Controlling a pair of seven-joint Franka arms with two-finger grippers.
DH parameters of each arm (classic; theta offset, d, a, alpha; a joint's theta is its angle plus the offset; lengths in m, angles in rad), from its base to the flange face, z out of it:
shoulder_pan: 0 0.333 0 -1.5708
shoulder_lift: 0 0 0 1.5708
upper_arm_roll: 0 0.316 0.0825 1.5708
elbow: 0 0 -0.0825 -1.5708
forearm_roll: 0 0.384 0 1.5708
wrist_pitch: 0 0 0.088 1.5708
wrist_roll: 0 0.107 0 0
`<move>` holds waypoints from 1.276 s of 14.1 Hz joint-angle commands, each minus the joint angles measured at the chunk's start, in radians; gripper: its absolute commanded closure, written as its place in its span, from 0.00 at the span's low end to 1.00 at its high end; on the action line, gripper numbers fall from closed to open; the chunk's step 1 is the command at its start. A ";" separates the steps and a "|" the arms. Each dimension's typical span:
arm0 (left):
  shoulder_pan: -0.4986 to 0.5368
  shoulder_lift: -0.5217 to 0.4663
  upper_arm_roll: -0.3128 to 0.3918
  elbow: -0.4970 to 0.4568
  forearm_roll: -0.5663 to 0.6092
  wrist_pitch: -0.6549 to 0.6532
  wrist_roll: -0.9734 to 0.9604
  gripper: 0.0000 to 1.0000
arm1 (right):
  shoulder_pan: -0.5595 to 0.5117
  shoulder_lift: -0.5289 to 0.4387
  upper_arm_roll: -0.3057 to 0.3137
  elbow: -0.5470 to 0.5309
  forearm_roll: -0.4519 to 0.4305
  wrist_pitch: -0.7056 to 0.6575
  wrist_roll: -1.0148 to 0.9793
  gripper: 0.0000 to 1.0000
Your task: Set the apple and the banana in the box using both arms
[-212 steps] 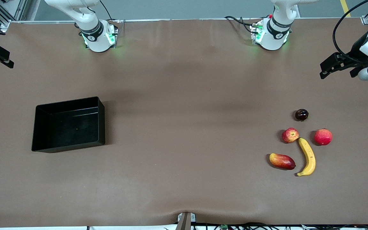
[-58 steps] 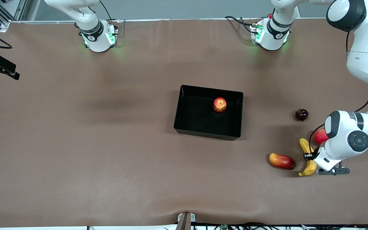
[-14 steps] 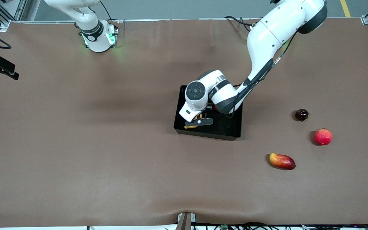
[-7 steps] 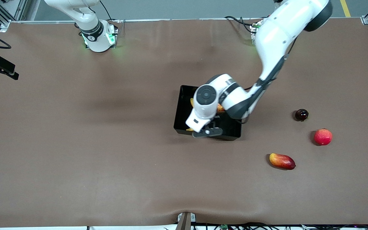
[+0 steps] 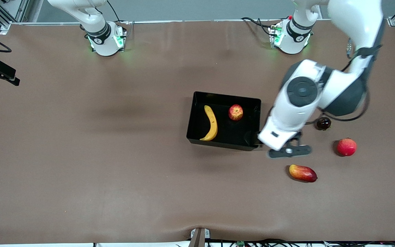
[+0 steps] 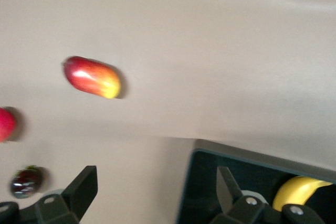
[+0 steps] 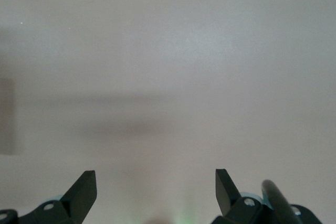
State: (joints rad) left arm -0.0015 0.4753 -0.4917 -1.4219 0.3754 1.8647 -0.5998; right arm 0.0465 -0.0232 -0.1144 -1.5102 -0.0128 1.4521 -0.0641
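Both hands [image 6: 152, 190] [image 7: 156, 190] open, empty.

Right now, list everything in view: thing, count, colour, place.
box: one, black, mid-table.
banana: one, yellow, in the box.
apple: one, red-yellow, in the box beside the banana.
mango-like fruit: one, red-yellow, nearest the front camera.
round fruit: one, pink-red, toward the left arm's end.
small dark fruit: one, dark red, beside the box.
left gripper: one, black, open, empty, over the table beside the box.
right gripper: one, black, open, waiting.
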 commanded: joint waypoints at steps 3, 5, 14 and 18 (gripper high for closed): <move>0.092 -0.098 -0.005 -0.031 -0.059 -0.053 0.133 0.00 | -0.013 -0.023 0.002 -0.016 0.020 0.001 -0.005 0.00; 0.106 -0.138 -0.001 -0.031 -0.062 -0.075 0.146 0.00 | -0.013 -0.023 0.002 -0.016 0.020 0.001 -0.005 0.00; 0.189 -0.256 0.002 -0.031 -0.176 -0.179 0.150 0.00 | -0.013 -0.023 0.002 -0.015 0.020 0.001 -0.005 0.00; 0.212 -0.305 -0.004 -0.031 -0.196 -0.219 0.152 0.00 | -0.013 -0.023 0.002 -0.015 0.020 0.001 -0.005 0.00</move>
State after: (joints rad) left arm 0.1954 0.2287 -0.4906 -1.4231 0.2021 1.6654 -0.4684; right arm 0.0452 -0.0232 -0.1157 -1.5102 -0.0128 1.4519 -0.0641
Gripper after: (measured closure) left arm 0.000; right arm 0.000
